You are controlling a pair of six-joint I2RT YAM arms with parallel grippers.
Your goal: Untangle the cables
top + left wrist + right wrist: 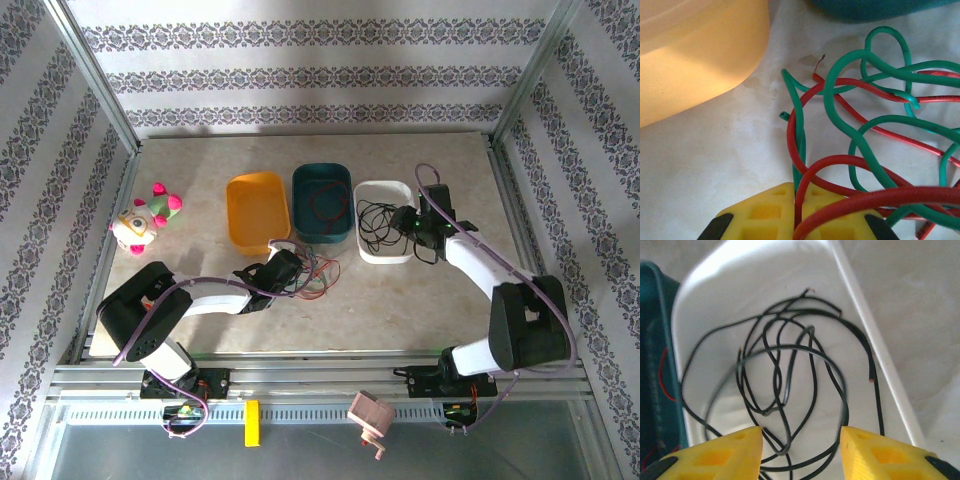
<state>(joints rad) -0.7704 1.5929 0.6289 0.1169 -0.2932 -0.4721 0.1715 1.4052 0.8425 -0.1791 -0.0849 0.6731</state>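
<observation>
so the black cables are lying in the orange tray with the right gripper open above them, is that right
Not quite. The black cables are lying in the white tray, not the orange one, as the right wrist view shows. The rest holds: the right gripper is open above them.

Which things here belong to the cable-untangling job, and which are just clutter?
Job: red and green tangle, black cables, white tray, teal tray, orange tray.
Clutter: plush toy, pink object on the front rail.
</observation>
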